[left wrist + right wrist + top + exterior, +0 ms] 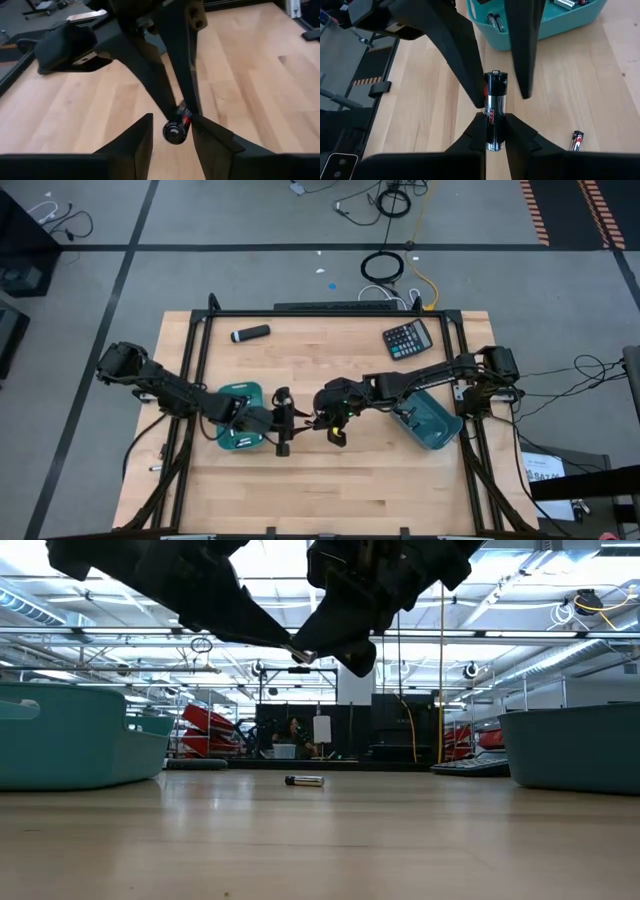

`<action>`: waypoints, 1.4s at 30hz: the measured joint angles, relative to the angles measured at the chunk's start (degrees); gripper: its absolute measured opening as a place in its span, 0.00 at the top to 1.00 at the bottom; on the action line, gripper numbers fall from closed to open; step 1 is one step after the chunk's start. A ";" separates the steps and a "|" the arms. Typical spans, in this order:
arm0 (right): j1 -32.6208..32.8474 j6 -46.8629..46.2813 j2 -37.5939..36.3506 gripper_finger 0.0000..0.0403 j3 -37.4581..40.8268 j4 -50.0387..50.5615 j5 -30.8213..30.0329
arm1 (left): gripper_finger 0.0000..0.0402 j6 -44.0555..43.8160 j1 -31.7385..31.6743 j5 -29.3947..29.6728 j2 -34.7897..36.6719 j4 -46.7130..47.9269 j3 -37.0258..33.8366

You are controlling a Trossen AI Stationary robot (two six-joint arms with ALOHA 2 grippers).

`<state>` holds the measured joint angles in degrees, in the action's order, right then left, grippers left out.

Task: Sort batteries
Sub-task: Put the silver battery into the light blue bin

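My right claw (492,131): closed on a silver-and-black battery (495,107), held off the table at mid-table; its fingers pinch the lower end.
My left claw (172,132): facing the right one, its fingers part open on either side of the same battery's free end; whether they touch it I cannot tell.
Obstruction: both arms meet above the table centre, hiding the board beneath them from overhead.
Loose battery (304,781): lying flat on the wood, apart from both claws.
Left teal bin (238,418): just behind my left claw, batteries inside.
Right teal bin (432,423): under my right forearm.
Calculator (408,338): far right corner.
Marker-like cylinder (250,333): far edge, left.
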<state>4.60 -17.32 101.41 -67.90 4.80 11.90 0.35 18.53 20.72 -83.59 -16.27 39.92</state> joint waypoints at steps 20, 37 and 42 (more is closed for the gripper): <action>1.20 -0.05 -0.11 0.73 0.04 -0.48 -2.32 | 0.86 0.80 -0.68 -5.22 -0.06 -0.15 0.66; 2.44 3.21 -5.29 0.56 0.04 13.83 -16.09 | 0.86 -21.75 7.62 -4.19 4.48 47.02 8.95; 4.37 4.50 -4.38 0.57 0.04 12.90 -18.29 | 0.86 -31.19 9.67 -3.47 7.18 66.99 14.49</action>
<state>8.97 -12.82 97.03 -67.85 17.69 -6.39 -30.83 28.20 17.25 -76.41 50.72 54.41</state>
